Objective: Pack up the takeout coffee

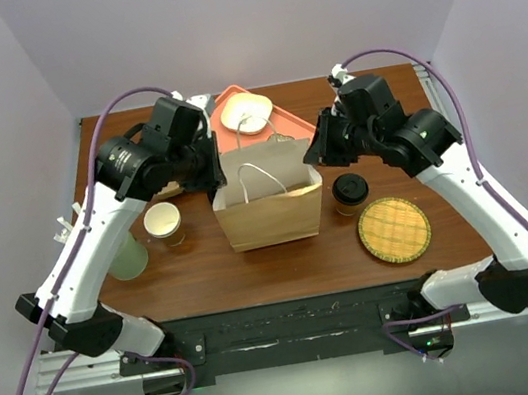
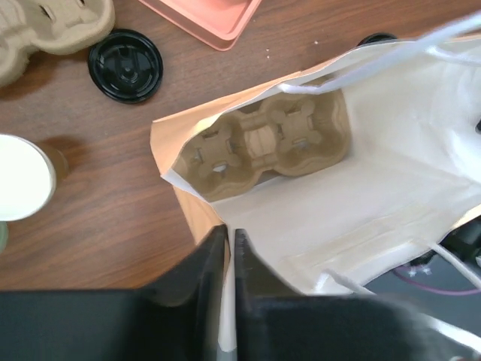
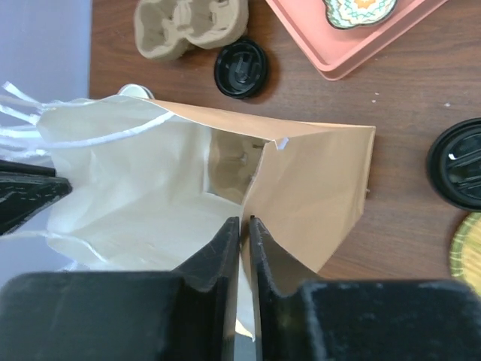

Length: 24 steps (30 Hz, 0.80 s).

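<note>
1. where the paper bag (image 1: 270, 202) stands upright at the middle of the surface (image 1: 255, 265), its mouth gapes wide, and each arm has hold of one short end of the rim.
2. the left gripper (image 2: 229, 235) has its jaws drawn almost together, with only the thin paper of the bag's left end pinched between them.
3. the right gripper (image 3: 244, 223) does the same at the right end: jaws nearly touching, and a sliver of the rim caught in the narrow slit.
4. the takeout coffee (image 1: 350, 193) stands upright outside the bag with its black lid on. it is on the surface just beside the bag's right end, toward the right edge, and apart from both grippers.
5. down inside the bag a cardboard cup carrier (image 2: 263, 143) lies flat on the bottom.
6. a woven mat (image 1: 394, 229) lies near the coffee, toward the near right corner.
7. a lidless cup (image 1: 164, 222) stands left of the bag, with a pale green tumbler (image 1: 130, 255) beyond it nearer the left edge.
8. toward the far left, a loose black lid (image 2: 125, 65) lies beside a second carrier (image 2: 52, 30).
9. a pink tray (image 2: 210, 19) sits at the far edge behind the bag, with a small dish (image 1: 250, 112) on it.
</note>
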Available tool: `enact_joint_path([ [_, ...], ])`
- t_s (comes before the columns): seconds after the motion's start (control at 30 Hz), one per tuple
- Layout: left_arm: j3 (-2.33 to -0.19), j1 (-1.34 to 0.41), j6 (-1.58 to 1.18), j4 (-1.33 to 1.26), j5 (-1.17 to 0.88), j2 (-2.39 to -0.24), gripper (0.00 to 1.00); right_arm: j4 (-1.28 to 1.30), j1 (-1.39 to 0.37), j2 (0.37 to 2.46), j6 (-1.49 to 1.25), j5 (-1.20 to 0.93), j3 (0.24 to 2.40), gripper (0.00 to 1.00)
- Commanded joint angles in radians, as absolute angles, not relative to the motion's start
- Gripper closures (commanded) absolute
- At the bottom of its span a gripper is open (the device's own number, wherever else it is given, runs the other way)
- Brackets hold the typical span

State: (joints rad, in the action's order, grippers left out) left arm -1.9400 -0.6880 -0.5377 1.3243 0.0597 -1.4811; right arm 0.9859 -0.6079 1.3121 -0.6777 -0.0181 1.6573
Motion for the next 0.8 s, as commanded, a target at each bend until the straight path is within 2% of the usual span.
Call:
enact_joint_path([
  [0.0, -1.843, -0.687, -0.545, 1.315, 0.049, -1.447, 0.63, 0.988, -0.609, 1.261, -0.695, -0.002, 1.585, 0.66],
  [0.03, -1.815, -0.689, -0.542, 1.315, 0.049, -1.444, 0.56, 0.980, -0.607, 1.244, -0.696, -0.002, 1.554, 0.63],
  [0.07, -1.806, -0.689, -0.541, 1.312, 0.048, -1.434, 0.53, 0.970, -0.607, 1.240, -0.699, -0.002, 1.545, 0.59],
  [0.13, -1.807, -0.687, -0.543, 1.296, 0.060, -1.407, 0.46, 0.965, -0.607, 1.230, -0.701, -0.002, 1.542, 0.58],
  [0.23, -1.827, -0.687, -0.543, 1.290, 0.075, -1.387, 0.41, 0.963, -0.609, 1.223, -0.698, 0.020, 1.554, 0.59],
  [0.5, -1.790, -0.687, -0.526, 1.292, 0.155, -1.391, 0.41, 0.979, -0.609, 1.242, -0.643, 0.080, 1.609, 0.59],
  [0.67, -1.833, -0.687, -0.512, 1.305, 0.215, -1.433, 0.41, 1.014, -0.607, 1.298, -0.581, 0.043, 1.704, 0.62],
  [0.77, -1.842, -0.683, -0.520, 1.295, 0.215, -1.451, 0.43, 1.058, -0.607, 1.331, -0.571, 0.099, 1.756, 0.62],
])
